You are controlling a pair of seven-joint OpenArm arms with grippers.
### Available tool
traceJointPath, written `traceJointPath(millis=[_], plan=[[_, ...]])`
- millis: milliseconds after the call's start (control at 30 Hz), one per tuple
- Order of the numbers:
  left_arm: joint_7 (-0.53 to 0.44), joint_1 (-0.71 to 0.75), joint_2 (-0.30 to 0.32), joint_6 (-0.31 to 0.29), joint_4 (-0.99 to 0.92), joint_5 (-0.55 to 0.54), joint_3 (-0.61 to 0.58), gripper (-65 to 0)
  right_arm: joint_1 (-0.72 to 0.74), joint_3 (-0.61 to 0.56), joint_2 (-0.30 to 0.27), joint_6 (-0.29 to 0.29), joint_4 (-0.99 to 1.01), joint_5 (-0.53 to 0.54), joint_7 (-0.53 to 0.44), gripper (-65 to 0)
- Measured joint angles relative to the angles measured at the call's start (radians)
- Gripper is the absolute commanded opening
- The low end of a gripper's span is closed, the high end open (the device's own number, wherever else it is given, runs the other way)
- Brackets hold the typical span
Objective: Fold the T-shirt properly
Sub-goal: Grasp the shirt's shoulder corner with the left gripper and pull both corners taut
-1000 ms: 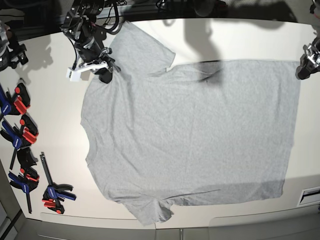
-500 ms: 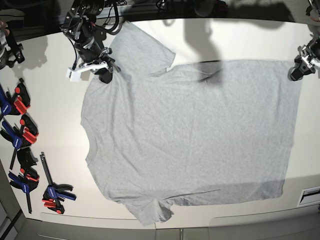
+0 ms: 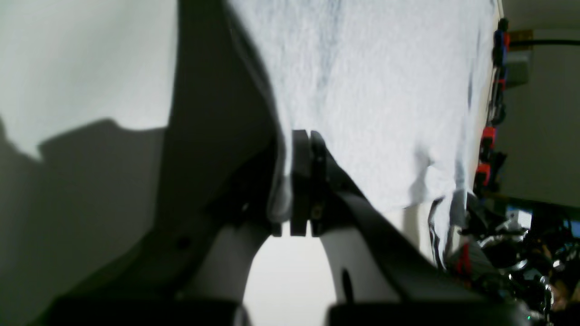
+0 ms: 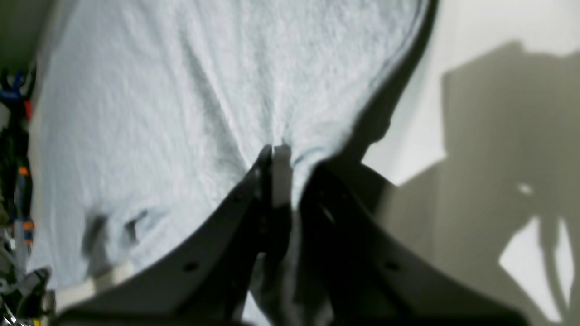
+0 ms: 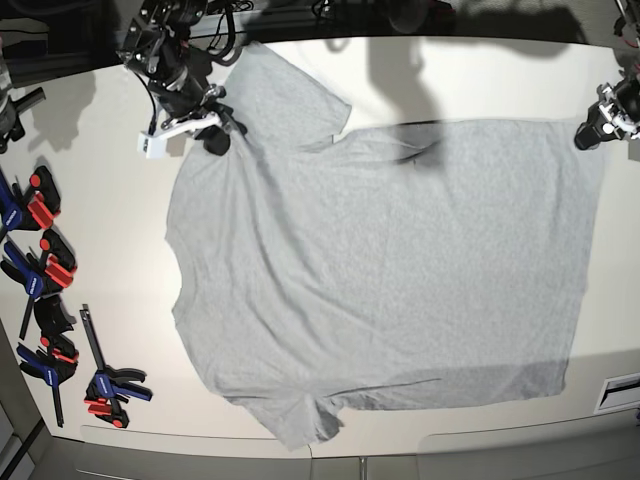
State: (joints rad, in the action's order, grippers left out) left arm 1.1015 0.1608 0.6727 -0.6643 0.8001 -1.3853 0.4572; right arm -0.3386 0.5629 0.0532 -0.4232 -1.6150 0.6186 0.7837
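The light grey T-shirt (image 5: pixel 380 260) lies spread on the white table (image 5: pixel 110 220), plain side up, collar to the left and hem to the right. My right gripper (image 5: pixel 212 140) is shut on the shirt's far shoulder beside the sleeve; in the right wrist view the gripper (image 4: pixel 276 156) pinches a bunch of the shirt (image 4: pixel 158 90). My left gripper (image 5: pixel 590 135) is shut on the far hem corner; in the left wrist view the gripper (image 3: pixel 301 149) holds the edge of the shirt (image 3: pixel 385 90). No lettering shows.
Several blue, red and black clamps (image 5: pixel 40 270) lie along the table's left edge, with one more (image 5: pixel 105 385) near the front left; they also show in the left wrist view (image 3: pixel 491 136). A white fixture (image 5: pixel 620 392) sits at the front right edge.
Both grippers have moved a little toward the table's far edge, and the left one has just shut on the shirt's far hem corner. The rest of the shirt lies as before.
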Motion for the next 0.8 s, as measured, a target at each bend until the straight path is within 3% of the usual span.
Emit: traceJointPath(millis=[233,367,800], plan=[[0.05,0.126,0.003,-0.048,0.002,-0.115,0.071,-65.0,-0.167,0.067,0.0,0.001,-0.196,-0.003,0.019,-65.0],[0.103,0.241,0.001,-0.04,0.037,-0.101,0.167,-65.0,-0.247,0.111,0.002,-0.003,-0.278,-0.002,0.027,-65.0],[0.113,0.518,-0.095,-0.028,0.404,-0.077,0.377,-65.0,-0.343,0.14,0.003,-0.004,-0.403,0.063,0.097,-65.0]])
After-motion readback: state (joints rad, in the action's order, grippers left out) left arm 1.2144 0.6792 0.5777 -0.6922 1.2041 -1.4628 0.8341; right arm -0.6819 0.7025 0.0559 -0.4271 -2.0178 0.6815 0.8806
